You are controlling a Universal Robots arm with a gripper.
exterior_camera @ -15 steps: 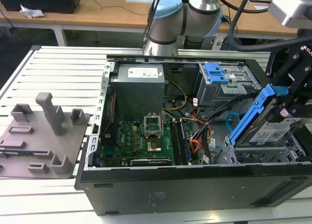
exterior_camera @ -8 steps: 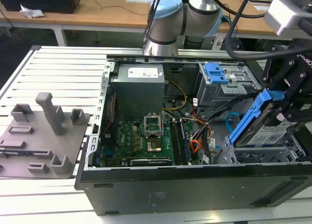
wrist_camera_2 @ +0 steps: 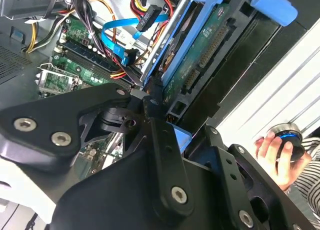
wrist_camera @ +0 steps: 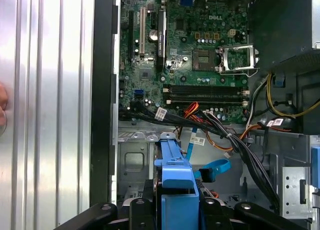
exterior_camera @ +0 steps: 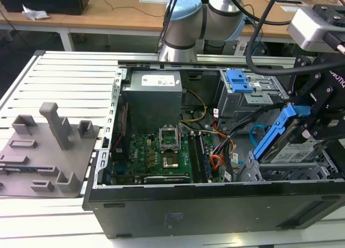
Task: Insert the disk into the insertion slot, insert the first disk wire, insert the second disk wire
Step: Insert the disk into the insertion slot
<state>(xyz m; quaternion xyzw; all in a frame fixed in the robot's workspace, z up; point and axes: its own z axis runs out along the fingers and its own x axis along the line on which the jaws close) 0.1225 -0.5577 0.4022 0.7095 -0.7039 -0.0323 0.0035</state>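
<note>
Both wires look free at the drive end inside the open computer case (exterior_camera: 188,210). The first disk wire (wrist_camera: 192,110), orange and dark, and the second disk wire (wrist_camera: 216,168), a light blue loop, lie just beside the insertion slot (wrist_camera: 134,160). The gripper (wrist_camera: 176,210) is clamped on the disk (exterior_camera: 294,143) by its blue carrier and holds it tilted over the slot. I'd guess that is so one end can lead in between the cage walls. That end is at the mouth of the slot, and the black gripper body doesn't cover it. A person's hand (wrist_camera_2: 272,150) rests on a round knob (wrist_camera_2: 289,136) beside the case, with the sleeve cut off at the edge.
</note>
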